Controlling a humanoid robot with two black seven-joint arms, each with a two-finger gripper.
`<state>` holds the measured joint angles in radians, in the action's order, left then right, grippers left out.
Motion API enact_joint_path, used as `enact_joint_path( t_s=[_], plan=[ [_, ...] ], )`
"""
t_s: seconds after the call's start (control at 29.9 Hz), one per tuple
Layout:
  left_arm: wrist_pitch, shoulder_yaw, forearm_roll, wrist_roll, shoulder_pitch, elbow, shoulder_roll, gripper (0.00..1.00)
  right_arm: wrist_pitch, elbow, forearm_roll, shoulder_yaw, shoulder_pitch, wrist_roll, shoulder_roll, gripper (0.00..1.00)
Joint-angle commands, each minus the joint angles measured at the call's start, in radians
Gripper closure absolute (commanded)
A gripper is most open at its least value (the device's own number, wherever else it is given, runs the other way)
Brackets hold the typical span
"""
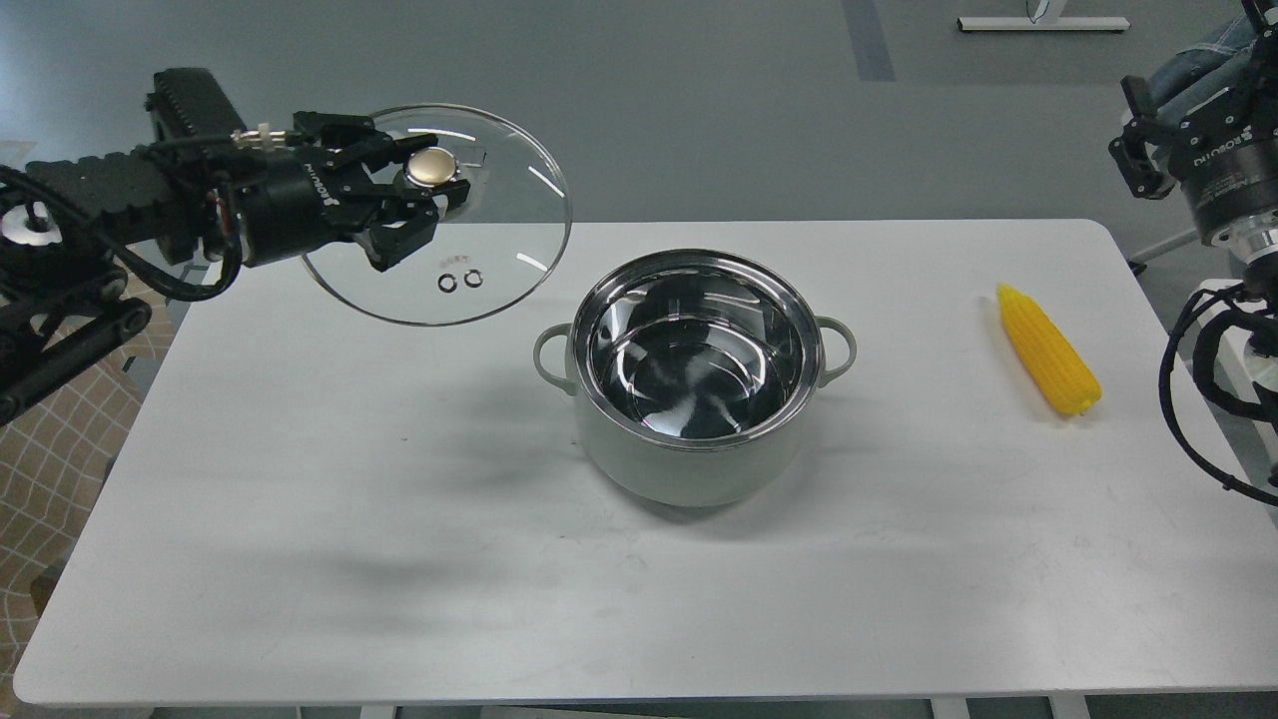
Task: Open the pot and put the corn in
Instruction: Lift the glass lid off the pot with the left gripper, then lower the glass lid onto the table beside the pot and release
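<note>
**Lid off, pot open, corn on table**

The left claw (424,200) pinches the metallic knob (433,168) of the glass lid (499,250), its fingers pressed against the knob from either side. The lid hangs tilted in the air, clear of the white table (300,499). Down and to the right of this claw stands the pot (694,374), uncovered, its steel inside bare, apart from the lid. Farther right again, well apart from the pot, the corn (1048,350) lies on the table, its pointed end away from the robot. The right claw (1138,160) sits above and beyond the corn, off the table's edge; it is spread
</note>
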<state>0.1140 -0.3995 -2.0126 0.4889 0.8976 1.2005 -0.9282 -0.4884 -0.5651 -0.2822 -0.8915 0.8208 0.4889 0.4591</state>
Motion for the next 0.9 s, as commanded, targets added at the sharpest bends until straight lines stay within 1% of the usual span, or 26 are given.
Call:
enact_joint_path(
  t_s=[0.0,0.03,0.1,0.13,0.17,0.23,0.3,0.43,0.53,0.6,0.77,0.87],
  plan=[
    [0.067,0.002,0.096,0.0,-0.11,-0.002,-0.064,1.0,0.0,-0.007,0.0,0.0,-0.006,0.0,0.007,0.0],
    [0.102,0.002,0.129,0.0,-0.15,-0.007,-0.064,1.0,0.0,-0.009,0.0,0.0,-0.009,0.0,0.007,0.0],
    [0.147,0.004,0.155,0.0,-0.186,-0.015,-0.061,1.0,0.0,-0.009,0.0,0.0,-0.009,0.0,0.009,0.0],
    [0.189,0.004,0.167,0.0,-0.218,-0.024,-0.058,1.0,0.0,-0.009,0.0,0.0,-0.009,0.0,0.009,0.0],
    [0.206,0.004,0.169,0.0,-0.235,-0.036,-0.057,1.0,0.0,-0.01,0.0,0.0,-0.009,0.0,0.009,0.0],
    [0.255,0.002,0.169,0.0,-0.285,-0.091,-0.031,1.0,0.0,-0.01,0.0,0.0,-0.011,0.0,0.009,0.0],
    [0.282,0.005,0.169,0.0,-0.304,-0.117,-0.011,1.0,0.0,-0.01,0.0,0.0,-0.012,0.0,0.009,0.0],
    [0.348,0.005,0.16,0.0,-0.362,-0.255,0.063,1.0,0.0,-0.01,0.0,0.0,-0.02,0.0,0.009,0.0],
    [0.372,0.005,0.16,0.0,-0.382,-0.305,0.101,1.0,0.0,-0.01,0.0,0.0,-0.023,0.0,0.007,0.0],
    [0.375,0.007,0.16,0.0,-0.391,-0.334,0.12,1.0,0.0,-0.01,0.0,0.0,-0.023,0.0,0.007,0.0],
    [0.375,0.005,0.161,0.0,-0.416,-0.344,0.132,1.0,0.0,-0.01,0.0,0.0,-0.026,0.0,0.004,0.0],
    [0.375,0.005,0.164,0.0,-0.416,-0.363,0.161,1.0,0.0,-0.01,0.0,0.0,-0.026,0.0,0.003,0.0]
  ],
)
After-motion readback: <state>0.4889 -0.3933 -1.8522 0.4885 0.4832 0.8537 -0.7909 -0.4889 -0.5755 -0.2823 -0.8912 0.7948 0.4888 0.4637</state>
